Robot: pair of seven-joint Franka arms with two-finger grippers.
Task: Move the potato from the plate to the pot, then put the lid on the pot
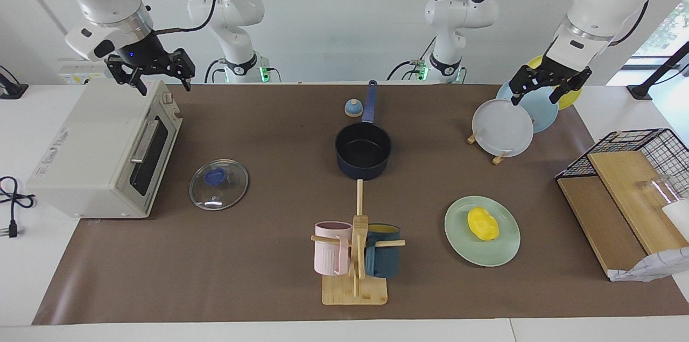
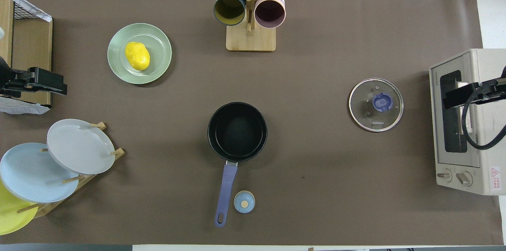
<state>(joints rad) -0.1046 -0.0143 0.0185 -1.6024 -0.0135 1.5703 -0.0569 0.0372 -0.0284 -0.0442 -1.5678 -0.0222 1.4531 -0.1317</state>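
Yellow potato [image 1: 483, 223] lay on the mint plate [image 1: 503, 249], apart from the empty pot [image 1: 363, 151] and glass lid [image 1: 218, 185], while the left tool [image 1: 543, 89] and right tool [image 1: 152, 75] hung spread, empty.

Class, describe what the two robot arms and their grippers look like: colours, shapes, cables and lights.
Both arms are glossy white, rounded segments with black joint bands and black cables looping along them. The left gripper and right gripper are black, each with two fingers. Small green lights glow on the arms in the background.
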